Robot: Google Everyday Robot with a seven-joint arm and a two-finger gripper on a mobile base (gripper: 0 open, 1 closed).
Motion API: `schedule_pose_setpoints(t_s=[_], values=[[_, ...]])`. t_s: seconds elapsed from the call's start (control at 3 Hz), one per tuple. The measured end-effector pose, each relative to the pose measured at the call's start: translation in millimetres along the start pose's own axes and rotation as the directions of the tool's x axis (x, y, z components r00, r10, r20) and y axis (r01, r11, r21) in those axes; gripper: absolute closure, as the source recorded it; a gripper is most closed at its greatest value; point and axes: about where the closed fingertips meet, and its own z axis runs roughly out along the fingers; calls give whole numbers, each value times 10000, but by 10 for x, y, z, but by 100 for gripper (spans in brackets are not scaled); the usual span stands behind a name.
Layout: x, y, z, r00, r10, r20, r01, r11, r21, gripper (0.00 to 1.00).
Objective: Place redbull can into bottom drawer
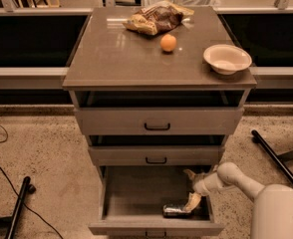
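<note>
- The slim silver-and-blue metal redbull can [175,210] lies on its side on the floor of the bottom drawer [136,188], close to the front wall and towards the right side.
- The bottom drawer, the lowest and deepest one of the grey-brown cabinet [81,96], is pulled far out, and its inside is open to the view from above.
- The pincer [192,187] at the end of the white robot arm [236,179] is inside this drawer on the right, just above and beside the right end of the can.
- Its two pale fingers [194,201] stand wide apart: one is high, under the middle drawer [156,156], and the other is low, at the end of the can. The pincer holds nothing; I cannot tell whether the low finger touches the can.
- The middle drawer and the top drawer [157,121] are each pulled out only a little, and both have a dark bar handle.
- On the worktop [116,59] are a small round orange fruit [168,43], a crumpled brown and yellow snack bag [154,19] behind it, and a pale round bowl [227,59] near the right edge.
- The fruit, the bag and the bowl are apart from each other.
</note>
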Motion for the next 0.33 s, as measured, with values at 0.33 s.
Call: schedule_pose_setpoints(t_s=[0.33], values=[[0, 0, 0, 10000, 0, 0, 0, 10000, 0, 0]])
